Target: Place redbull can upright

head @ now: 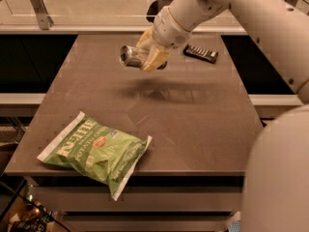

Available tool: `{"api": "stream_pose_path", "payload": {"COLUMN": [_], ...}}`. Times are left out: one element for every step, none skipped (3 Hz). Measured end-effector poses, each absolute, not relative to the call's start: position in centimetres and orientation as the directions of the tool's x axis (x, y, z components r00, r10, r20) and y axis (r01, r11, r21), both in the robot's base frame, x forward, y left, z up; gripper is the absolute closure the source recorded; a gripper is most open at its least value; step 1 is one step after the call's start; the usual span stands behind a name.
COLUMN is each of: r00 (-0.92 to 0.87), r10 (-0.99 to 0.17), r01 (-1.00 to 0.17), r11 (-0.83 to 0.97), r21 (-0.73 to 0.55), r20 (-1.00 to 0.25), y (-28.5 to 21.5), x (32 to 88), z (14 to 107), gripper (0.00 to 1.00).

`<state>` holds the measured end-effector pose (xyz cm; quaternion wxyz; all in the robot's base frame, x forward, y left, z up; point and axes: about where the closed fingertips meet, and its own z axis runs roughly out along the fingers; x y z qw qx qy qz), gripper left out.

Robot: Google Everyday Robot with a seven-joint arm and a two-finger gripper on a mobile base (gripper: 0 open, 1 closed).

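Observation:
The redbull can point(129, 56) is held lying sideways in the air above the far middle of the brown table point(193, 124), its shiny silver end pointing left toward the camera. My gripper point(150, 56) is shut on the can, its pale yellow fingers point(155, 59) wrapped around the can's body, so most of the body is hidden. The white arm reaches in from the upper right. The can casts a shadow on the table below it.
A green chip bag point(96, 151) lies flat at the table's front left corner. A flat dark bar-shaped packet point(201, 53) lies at the far right of the table. A glass rail with metal posts point(38, 6) runs behind the table.

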<state>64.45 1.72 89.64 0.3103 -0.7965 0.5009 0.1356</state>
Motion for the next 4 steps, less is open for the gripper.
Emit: {"api": "stream_pose_path", "payload": {"r00": [0.314, 0.294, 0.291, 0.276], "r10": [-0.7, -0.683, -0.678, -0.663], "r01": [-0.946, -0.947, -0.949, -0.953], "r11": [-0.289, -0.302, -0.295, -0.285], "r21": [-0.147, -0.107, -0.113, -0.106], "r20": [-0.642, -0.668, -0.675, -0.696], "y": [2.8, 2.86, 3.23, 3.31], "x": [66.01, 66.22, 66.38, 65.62], "z": [86.58, 86.86, 86.87, 87.58], "gripper": [1.0, 1.0, 1.0, 1.0]}}
